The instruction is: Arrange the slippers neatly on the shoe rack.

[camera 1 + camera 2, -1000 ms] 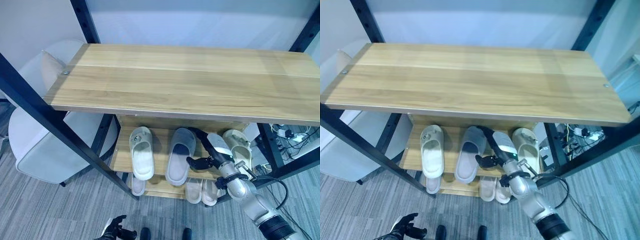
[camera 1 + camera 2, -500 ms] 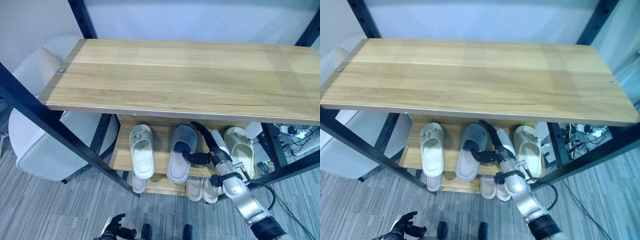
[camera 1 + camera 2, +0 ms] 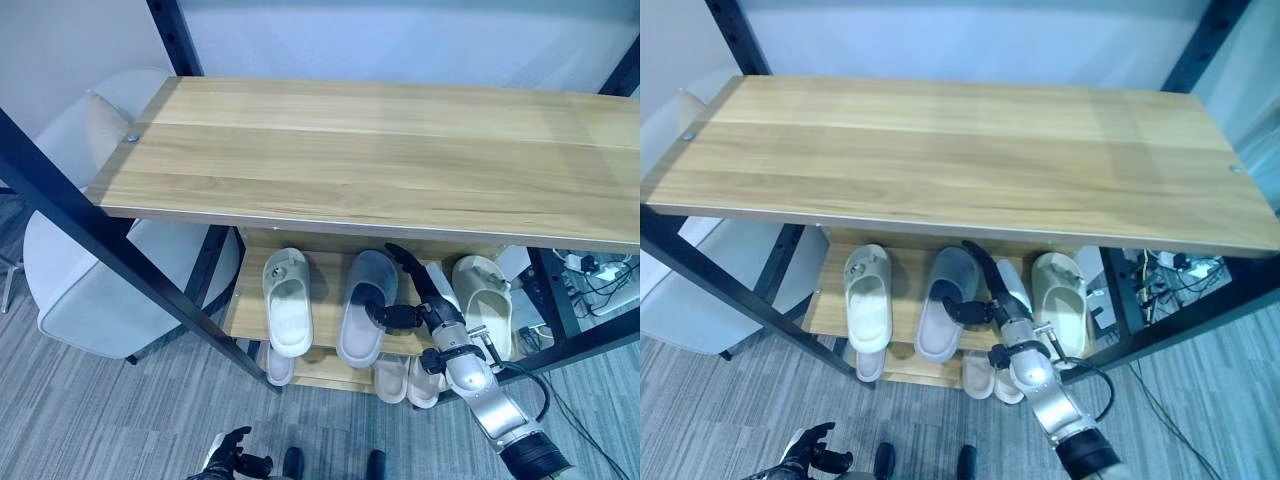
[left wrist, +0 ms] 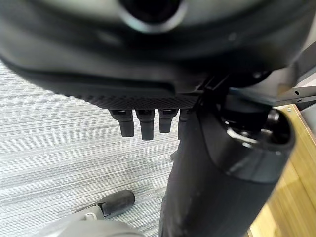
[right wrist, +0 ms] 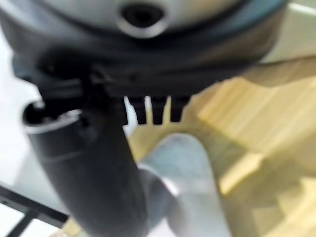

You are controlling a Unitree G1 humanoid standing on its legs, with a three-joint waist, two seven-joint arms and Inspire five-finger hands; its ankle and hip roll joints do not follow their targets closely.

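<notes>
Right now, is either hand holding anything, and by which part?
The right hand has its fingers out straight over a white slipper and its thumb against the grey slipper; no grasp is visible. The left hand holds nothing.

The wide top board (image 3: 380,150) overhangs the shelf (image 3: 245,310) below, so entry is from the front. Bare shelf shows between the cream slipper (image 3: 287,300) and the grey slipper (image 3: 364,305). Dark posts (image 3: 150,290) flank the opening.

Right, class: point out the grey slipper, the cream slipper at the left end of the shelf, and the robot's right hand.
grey slipper (image 3: 367,280): left eye view, on its upper strap.
cream slipper (image 3: 288,322): left eye view, on its footbed.
right hand (image 3: 432,302): left eye view, on its back.
</notes>
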